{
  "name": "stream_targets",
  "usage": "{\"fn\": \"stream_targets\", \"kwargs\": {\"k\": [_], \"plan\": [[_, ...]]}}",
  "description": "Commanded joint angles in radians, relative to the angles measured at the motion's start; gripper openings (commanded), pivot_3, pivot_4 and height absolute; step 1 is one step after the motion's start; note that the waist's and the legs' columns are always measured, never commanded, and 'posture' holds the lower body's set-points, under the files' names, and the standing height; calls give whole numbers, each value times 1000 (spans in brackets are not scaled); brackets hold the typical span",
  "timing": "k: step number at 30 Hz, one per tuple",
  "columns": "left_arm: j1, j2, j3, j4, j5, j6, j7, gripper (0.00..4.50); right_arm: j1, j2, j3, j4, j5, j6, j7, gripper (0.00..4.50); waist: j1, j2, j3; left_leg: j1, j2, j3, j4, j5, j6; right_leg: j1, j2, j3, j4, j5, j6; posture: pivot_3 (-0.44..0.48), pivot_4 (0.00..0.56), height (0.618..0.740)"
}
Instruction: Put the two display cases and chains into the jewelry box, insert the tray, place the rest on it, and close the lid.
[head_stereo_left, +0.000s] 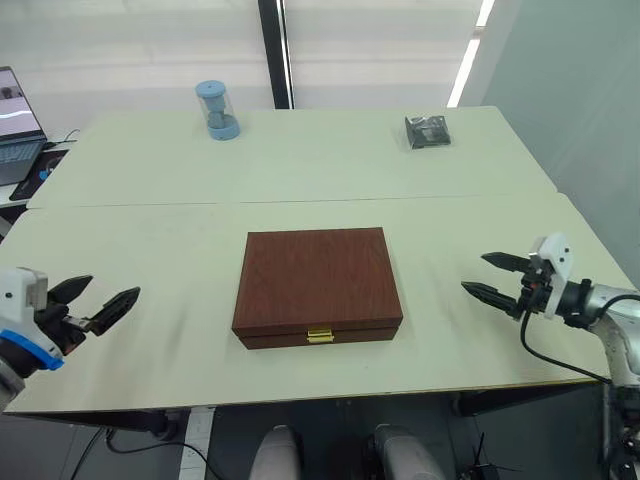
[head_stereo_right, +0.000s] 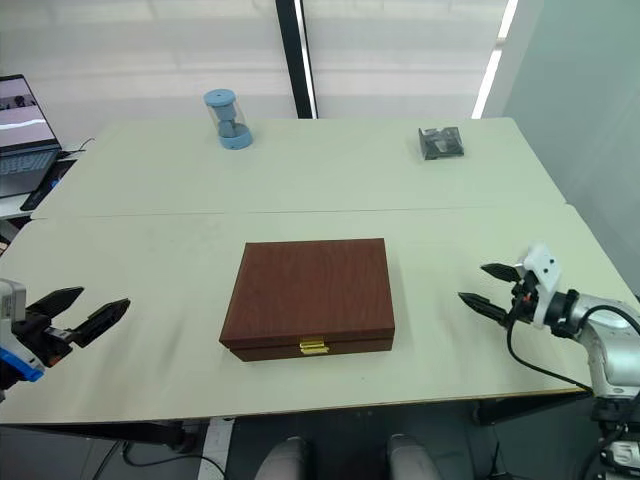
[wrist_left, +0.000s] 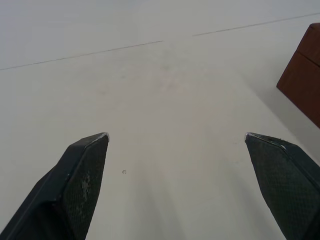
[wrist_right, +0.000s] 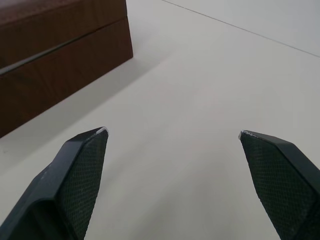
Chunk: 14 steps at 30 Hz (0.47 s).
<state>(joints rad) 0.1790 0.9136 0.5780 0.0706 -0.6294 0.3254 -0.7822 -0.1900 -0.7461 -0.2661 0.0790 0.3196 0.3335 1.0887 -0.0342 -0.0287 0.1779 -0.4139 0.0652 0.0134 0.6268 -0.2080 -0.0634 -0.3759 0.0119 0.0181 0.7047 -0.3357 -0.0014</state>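
Near, at the front edge of the pale worktop (head_stereo_left: 150, 230): left end effector (head_stereo_left: 98, 302), two black fingers spread wide apart, holding nothing, hanging just over the bare top. Same on the other side: right end effector (head_stereo_left: 493, 277), fingers (wrist_right: 75, 175) spread wide too, nothing between them, tips pointing in toward the middle.

Between the two end effectors, well apart from each: the jewelry box (head_stereo_left: 318, 287), big, red-brown, wood look, sitting flat on the worktop. A bit closer to the right end effector than to the left one. The lid (head_stereo_left: 316, 272) down flat and shut on top. Small gold clasp (head_stereo_left: 320, 336) on the front wall, facing the near edge. Side wall of the box seen from the right wrist, off to one side of the fingers, with a thin dark line where lid meets box. Just a corner of the box seen from the left wrist, past one fingertip (wrist_left: 277, 170).

Past the box: a thin seam (head_stereo_left: 130, 205) running across the worktop, where two tops meet.

Farther still, well beyond the left end effector and toward the middle: a small blue and clear hourglass, standing up. Well beyond the right end effector, near the far edge: a dark grey shiny packet (head_stereo_left: 427, 131), lying flat.

Far off past the left end effector, beside the worktop: an open laptop (head_stereo_left: 18, 125), screen lit.
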Motion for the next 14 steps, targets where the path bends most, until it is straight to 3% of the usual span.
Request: {"fn": "stream_targets", "kwargs": {"k": [1,14], "plan": [[-65,36,-31,96,69,-44,-66,4500,28,-47,-58,13,2,-64,-9,4447,1,0,0,0,0,0,0,0,0,0,0,0,0,0,0,0,150,740],[-123,23,-45,135,165,-16,-88,4500,49,-68,-57,104,0,-134,-42,4447,2,-1,0,0,0,0,0,0,0,0,-1,0,0,0,0,0,150,740]]}}
